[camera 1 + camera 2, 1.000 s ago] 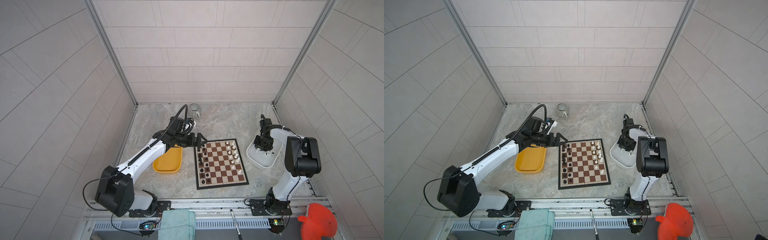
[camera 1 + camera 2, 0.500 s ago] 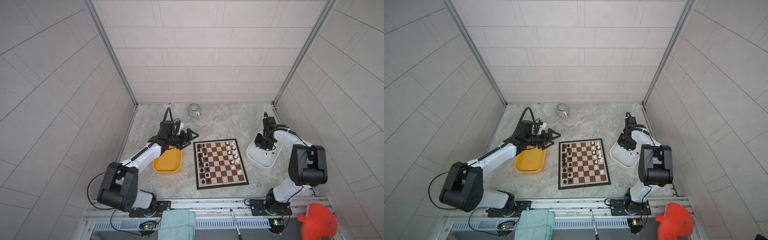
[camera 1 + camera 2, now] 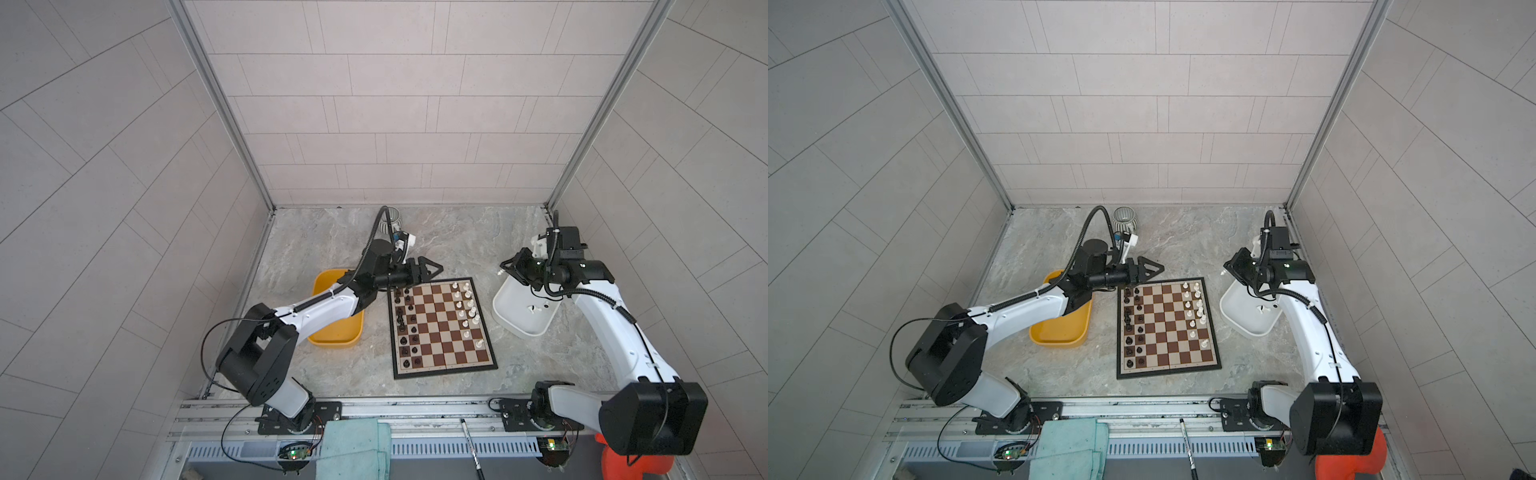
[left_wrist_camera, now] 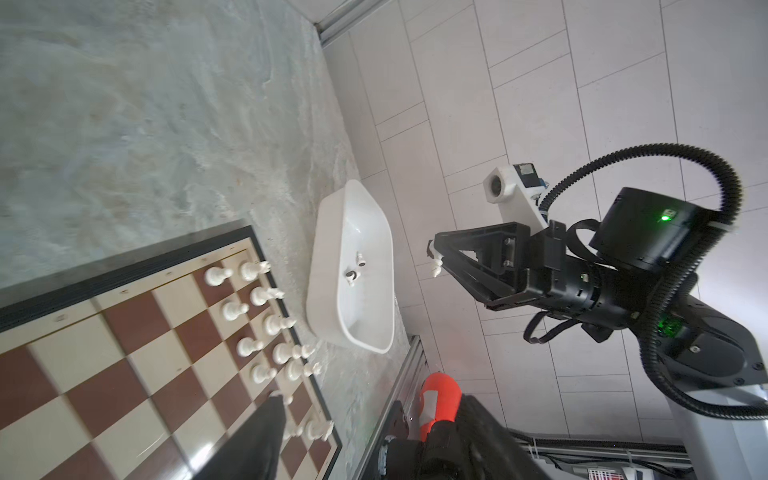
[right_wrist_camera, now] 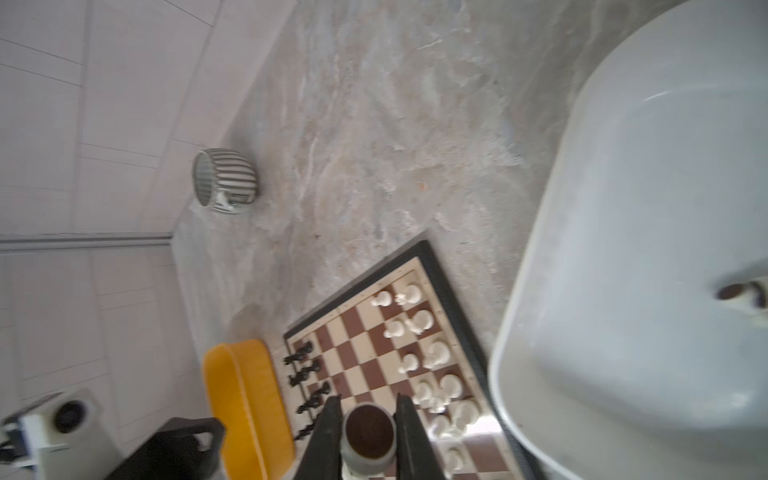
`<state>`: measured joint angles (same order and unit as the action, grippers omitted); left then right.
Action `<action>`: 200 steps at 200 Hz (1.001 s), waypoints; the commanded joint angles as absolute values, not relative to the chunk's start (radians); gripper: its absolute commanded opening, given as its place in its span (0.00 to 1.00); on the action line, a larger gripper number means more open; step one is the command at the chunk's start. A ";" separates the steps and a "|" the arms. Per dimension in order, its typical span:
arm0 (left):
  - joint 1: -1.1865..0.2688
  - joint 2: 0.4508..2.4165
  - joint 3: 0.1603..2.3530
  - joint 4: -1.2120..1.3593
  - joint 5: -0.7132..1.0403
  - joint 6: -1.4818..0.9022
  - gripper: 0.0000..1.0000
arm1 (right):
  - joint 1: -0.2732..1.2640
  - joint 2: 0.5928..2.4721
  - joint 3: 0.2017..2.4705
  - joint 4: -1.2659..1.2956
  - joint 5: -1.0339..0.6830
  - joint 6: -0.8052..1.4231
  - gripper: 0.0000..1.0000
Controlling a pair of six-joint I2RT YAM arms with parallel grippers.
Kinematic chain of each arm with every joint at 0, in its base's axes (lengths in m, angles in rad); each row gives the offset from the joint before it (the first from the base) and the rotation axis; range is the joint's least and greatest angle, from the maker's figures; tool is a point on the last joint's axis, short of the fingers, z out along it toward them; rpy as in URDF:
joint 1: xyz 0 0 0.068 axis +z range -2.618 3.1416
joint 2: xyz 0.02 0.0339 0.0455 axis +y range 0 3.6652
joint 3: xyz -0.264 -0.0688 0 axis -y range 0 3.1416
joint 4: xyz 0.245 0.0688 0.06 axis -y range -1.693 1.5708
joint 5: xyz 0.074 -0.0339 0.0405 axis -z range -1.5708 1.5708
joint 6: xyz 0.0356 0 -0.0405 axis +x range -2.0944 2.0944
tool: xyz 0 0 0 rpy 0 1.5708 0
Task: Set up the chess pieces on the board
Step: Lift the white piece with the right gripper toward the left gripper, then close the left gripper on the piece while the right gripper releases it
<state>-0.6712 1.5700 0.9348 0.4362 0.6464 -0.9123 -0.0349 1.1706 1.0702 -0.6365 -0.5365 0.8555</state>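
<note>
two robot arms over a chessboard

a brown and cream chessboard with a black border (image 3: 440, 332) lies near the middle of the grey marbled table (image 3: 457, 241). black plastic chessmen (image 3: 405, 316) stand along its left edge, white ones (image 3: 469, 311) along its right edge. the left gripper (image 3: 436, 269) hovers at the board's far left corner, jaws apart, empty. the right gripper (image 3: 506, 267), raised near the far end of the white plastic tray (image 3: 523, 331) beside the board's right edge, pinches one white chessman (image 5: 368, 432)
</note>
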 commanded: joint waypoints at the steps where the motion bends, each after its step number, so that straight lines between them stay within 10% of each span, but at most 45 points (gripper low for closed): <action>1: -0.747 1.610 0.977 0.626 0.516 -0.811 0.67 | 0.014 1.120 1.022 -0.464 -0.641 1.114 0.11; 200: -0.851 1.807 1.177 0.670 0.401 -0.785 0.28 | 0.093 1.053 0.911 -0.261 -0.712 1.336 0.11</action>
<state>-0.8474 1.7977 1.1538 0.6399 0.4168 -0.7914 0.0872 1.0828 0.9237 -0.2935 -0.6960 1.2976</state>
